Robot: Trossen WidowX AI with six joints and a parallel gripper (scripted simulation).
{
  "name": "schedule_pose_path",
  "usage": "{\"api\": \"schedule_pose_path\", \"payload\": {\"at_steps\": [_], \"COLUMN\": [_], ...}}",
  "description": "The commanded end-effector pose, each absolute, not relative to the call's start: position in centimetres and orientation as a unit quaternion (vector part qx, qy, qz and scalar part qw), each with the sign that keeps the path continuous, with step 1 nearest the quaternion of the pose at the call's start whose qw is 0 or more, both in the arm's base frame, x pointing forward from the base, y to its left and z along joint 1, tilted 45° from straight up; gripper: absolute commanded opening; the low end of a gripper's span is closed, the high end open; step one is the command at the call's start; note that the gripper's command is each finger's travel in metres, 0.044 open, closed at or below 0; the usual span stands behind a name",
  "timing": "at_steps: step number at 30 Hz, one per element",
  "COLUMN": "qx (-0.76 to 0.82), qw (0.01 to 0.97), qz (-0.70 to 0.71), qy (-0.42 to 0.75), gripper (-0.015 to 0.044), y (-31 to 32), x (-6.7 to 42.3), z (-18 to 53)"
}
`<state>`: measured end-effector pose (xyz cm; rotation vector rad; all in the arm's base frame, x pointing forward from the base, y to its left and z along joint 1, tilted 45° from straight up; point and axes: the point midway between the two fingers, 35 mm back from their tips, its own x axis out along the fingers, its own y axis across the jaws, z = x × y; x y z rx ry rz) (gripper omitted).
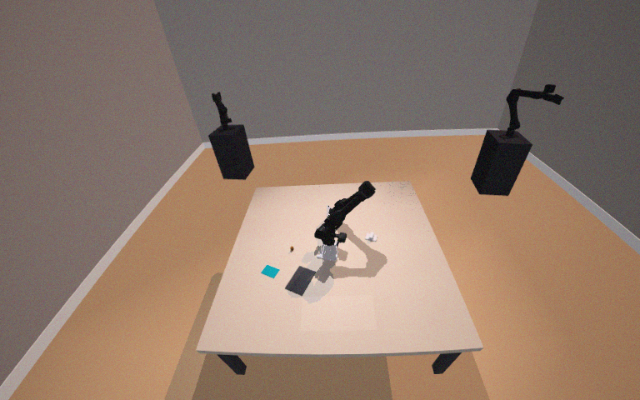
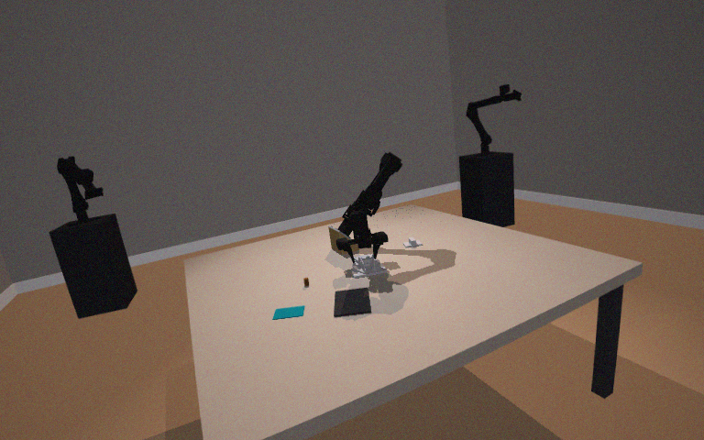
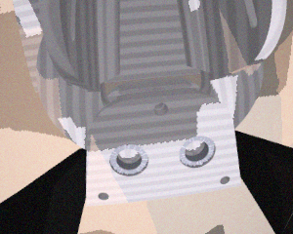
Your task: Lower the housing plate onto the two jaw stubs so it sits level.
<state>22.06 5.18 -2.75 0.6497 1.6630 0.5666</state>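
My gripper (image 2: 365, 259) (image 3: 157, 146) is shut on the pale housing plate (image 3: 161, 185), one black finger at each side edge. The plate has two ringed holes with grey and white surfaces inside, and small dark holes near its corners. A grey ribbed body (image 3: 151, 44) with curved sides shows beyond it in the wrist view, partly in shadow. In the top and exterior views the white assembly (image 1: 329, 252) (image 2: 368, 267) is below my fingers, low over the table. I cannot tell the jaws and their stubs apart, or whether the plate touches them or sits level.
A dark flat pad (image 1: 301, 280) (image 2: 352, 302) lies near the assembly, with a teal square (image 1: 270, 271) (image 2: 289, 313) and a small orange-brown piece (image 1: 292, 248) (image 2: 306, 281) to the left. A small white part (image 1: 371, 237) (image 2: 412, 242) lies to the right. A tan panel (image 2: 340, 240) stands behind my gripper.
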Motion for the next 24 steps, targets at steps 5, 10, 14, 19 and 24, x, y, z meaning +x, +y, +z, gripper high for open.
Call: {"api": "schedule_pose_path", "payload": {"at_steps": [5, 10, 14, 19, 24], "qx": [0.283, 0.283, 0.283, 0.283, 0.283], "qw": [0.591, 0.591, 0.591, 0.591, 0.591], "qz": [0.243, 0.243, 0.242, 0.242, 0.242], "qy": [0.715, 0.715, 0.716, 0.716, 0.716], "gripper": [0.0351, 0.0351, 0.0351, 0.0351, 0.0351], "y": [5.39, 5.43, 5.56, 5.56, 5.56], "x": [21.98, 21.97, 21.94, 21.94, 21.94], "z": [-2.92, -2.96, -3.09, -3.09, -3.09]}}
